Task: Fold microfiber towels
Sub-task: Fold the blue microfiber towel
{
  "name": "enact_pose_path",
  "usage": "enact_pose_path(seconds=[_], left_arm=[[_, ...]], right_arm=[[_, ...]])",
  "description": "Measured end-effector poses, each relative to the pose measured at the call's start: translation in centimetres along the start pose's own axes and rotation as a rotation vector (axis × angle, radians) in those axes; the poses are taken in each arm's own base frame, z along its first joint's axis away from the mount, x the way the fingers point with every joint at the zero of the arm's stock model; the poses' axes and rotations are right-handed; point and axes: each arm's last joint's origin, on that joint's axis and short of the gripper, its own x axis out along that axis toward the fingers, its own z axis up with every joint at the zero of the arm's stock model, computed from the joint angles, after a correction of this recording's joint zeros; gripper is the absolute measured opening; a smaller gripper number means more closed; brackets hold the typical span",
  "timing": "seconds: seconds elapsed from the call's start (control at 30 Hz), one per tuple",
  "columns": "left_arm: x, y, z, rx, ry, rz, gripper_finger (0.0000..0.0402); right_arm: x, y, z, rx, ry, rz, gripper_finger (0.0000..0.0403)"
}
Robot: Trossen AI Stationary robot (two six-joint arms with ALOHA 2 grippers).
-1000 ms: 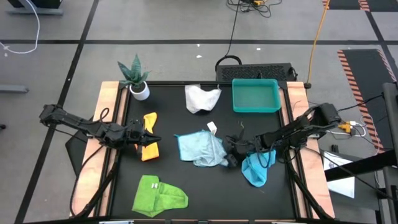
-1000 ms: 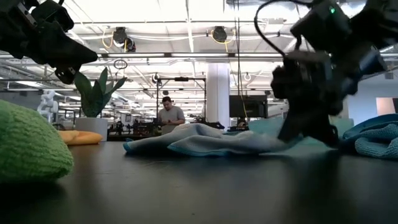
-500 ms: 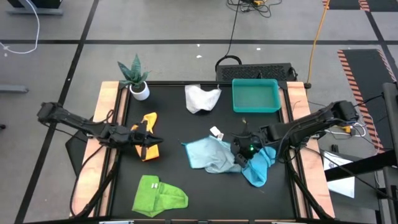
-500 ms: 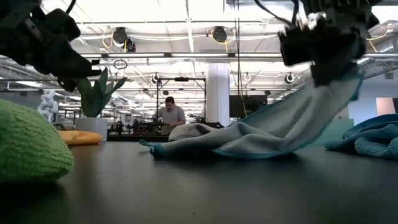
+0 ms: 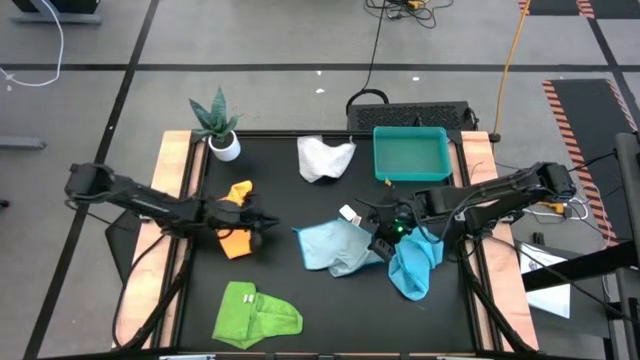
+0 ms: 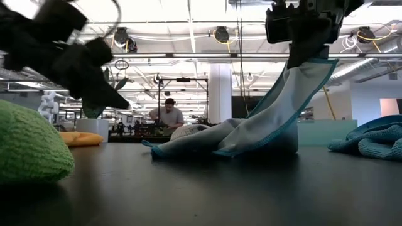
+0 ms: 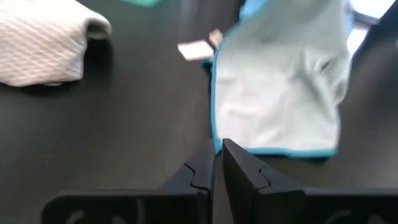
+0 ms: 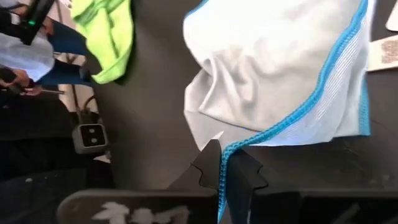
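R gripper is clamped on an edge of the light blue towel, lifting it off the table near the right edge, rest trailing on the top. L gripper hangs past the yellow-orange towel nr the left edge, fingers nearly together w/ nothing between them

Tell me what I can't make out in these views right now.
- Left gripper: in the low view it is a blurred dark shape; the high view is too small to show anything between its fingers.
- Yellow-orange towel: partly covered by the left arm from above.
- Turquoise towel: cut off by the low view's right edge.
- Label on the light blue towel: text too blurred to read.
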Motion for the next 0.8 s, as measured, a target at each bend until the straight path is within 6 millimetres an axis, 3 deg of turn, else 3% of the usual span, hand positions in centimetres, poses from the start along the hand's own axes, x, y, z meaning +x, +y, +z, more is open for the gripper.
enact_pose_path(seconds=[0.2, 0.33, 0.6, 0.8], left_arm=[[5.1, 0.9, 1.6, -0.029, 0.197, 0.003, 0.01], [7.5, 0.8, 2.1, -0.082, 0.285, -0.076, 0.0147], [10.1, 0.2, 2.0, 0.044, 0.31, -0.024, 0.0216], [11.1, -0.6, 0.6, 0.131, 0.362, -0.021, 0.0215]], right_arm=[[-0.1, -0.2, 0.1, 0.001, 0.001, -0.004, 0.0], [-0.1, -0.3, 0.0, -0.009, 0.012, -0.01, 0.0], [0.0, -0.6, -0.2, -0.025, 0.033, -0.027, 0.0], [0.0, -0.7, -0.3, -0.05, 0.041, -0.038, 0.0]])
